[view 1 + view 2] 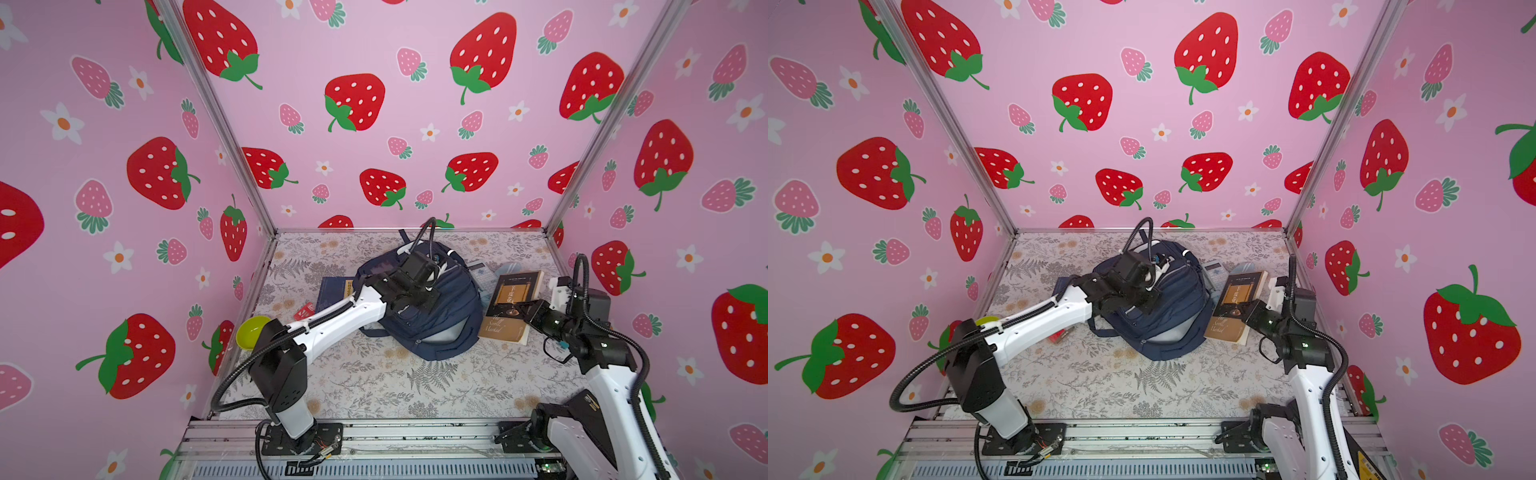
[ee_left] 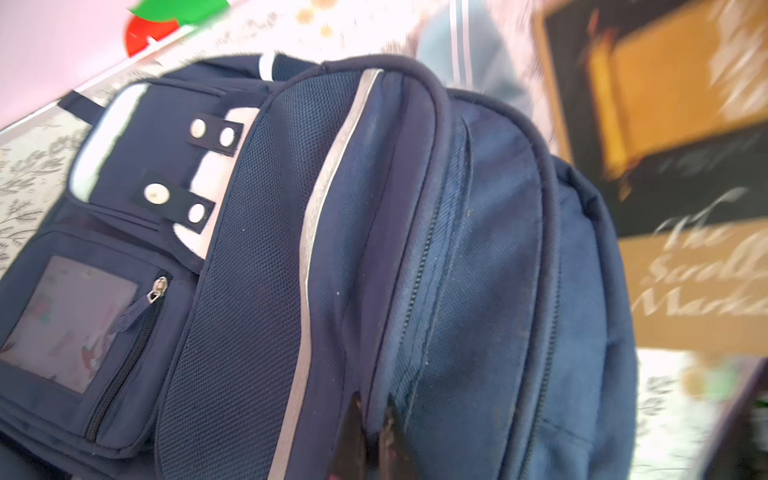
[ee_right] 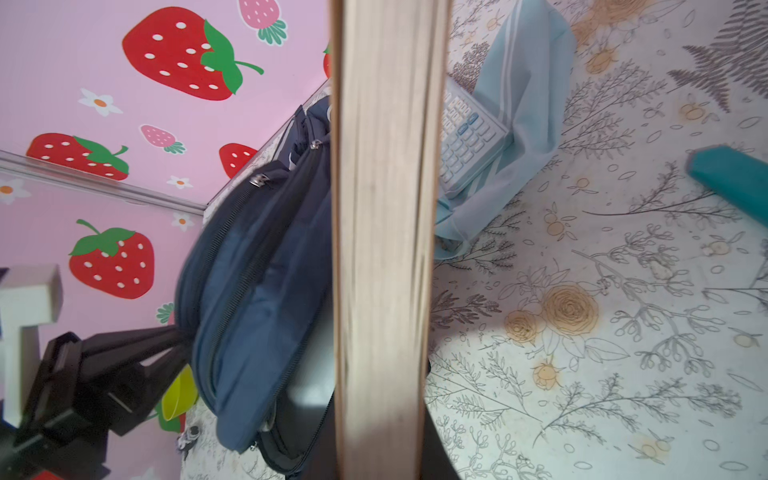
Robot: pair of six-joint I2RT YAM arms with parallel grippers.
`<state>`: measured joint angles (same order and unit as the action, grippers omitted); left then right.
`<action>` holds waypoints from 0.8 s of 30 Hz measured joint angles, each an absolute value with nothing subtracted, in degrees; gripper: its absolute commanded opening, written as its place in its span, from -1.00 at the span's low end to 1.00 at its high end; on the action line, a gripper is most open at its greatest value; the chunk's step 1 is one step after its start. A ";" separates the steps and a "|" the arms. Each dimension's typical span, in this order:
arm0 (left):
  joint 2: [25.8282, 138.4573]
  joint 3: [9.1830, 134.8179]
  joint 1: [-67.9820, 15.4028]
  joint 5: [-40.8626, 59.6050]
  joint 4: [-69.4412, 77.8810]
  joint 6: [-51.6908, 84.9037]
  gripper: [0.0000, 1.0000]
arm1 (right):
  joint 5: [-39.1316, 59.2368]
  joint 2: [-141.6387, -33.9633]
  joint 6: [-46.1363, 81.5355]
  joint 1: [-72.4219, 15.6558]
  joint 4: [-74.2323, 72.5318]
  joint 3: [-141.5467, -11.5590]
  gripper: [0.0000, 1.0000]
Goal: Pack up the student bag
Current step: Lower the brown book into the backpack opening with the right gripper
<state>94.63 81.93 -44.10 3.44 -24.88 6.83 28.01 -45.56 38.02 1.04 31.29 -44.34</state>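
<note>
Rail [image 1: 374, 434] nearest, two arms reaching in: bag pinched, book held.
Left gripper [image 2: 372, 432] is clenched on a piped ridge of the bag [image 1: 440, 328], which lies mid-table with its top toward the far wall. Right gripper [image 1: 524, 309] is clamped on the book [image 1: 513, 299], held just right of the bag, long axis running near to far along its flank. Entry would be leftward, from the nearer right arm; an open zip cannot be confirmed. Calculator [image 1: 478, 266] lies beyond.
</note>
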 measured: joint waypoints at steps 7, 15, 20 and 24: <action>92.55 76.51 -38.04 16.34 -17.32 14.52 -1.00 | 37.21 -42.39 46.30 1.02 24.84 -40.51 -1.00; 92.55 74.56 -36.97 22.72 -12.88 19.20 -1.00 | 42.02 -38.48 54.48 -0.14 23.00 -33.12 -1.00; 92.55 74.48 -35.97 24.97 -11.33 21.04 -1.00 | 43.18 -36.86 61.04 -2.11 17.04 -27.70 -1.00; 92.55 74.48 -35.35 27.00 -10.48 21.63 -1.00 | 42.57 -37.69 66.17 -6.37 10.31 -24.45 -1.00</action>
<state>92.55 74.48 -35.35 27.00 -10.48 21.63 42.57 -37.69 66.17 -6.37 10.31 -24.45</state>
